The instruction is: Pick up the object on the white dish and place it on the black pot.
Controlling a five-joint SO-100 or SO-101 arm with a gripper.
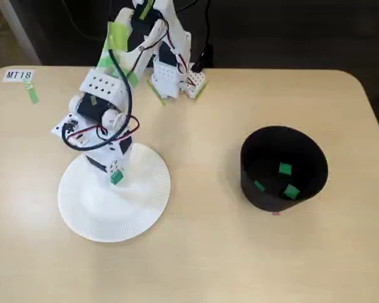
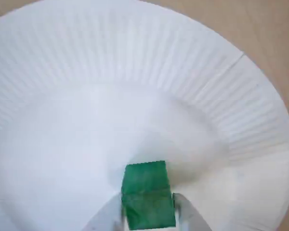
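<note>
A tiny green cube sits between my gripper's fingers over the white paper plate. My gripper is shut on the cube, pointing down at the plate's upper middle in the fixed view; whether the cube still touches the plate I cannot tell. The black pot stands to the right of the plate, apart from it, with three green cubes inside.
The arm's base stands at the table's back edge. A paper label with green tape lies at the back left. The table's right corner is rounded.
</note>
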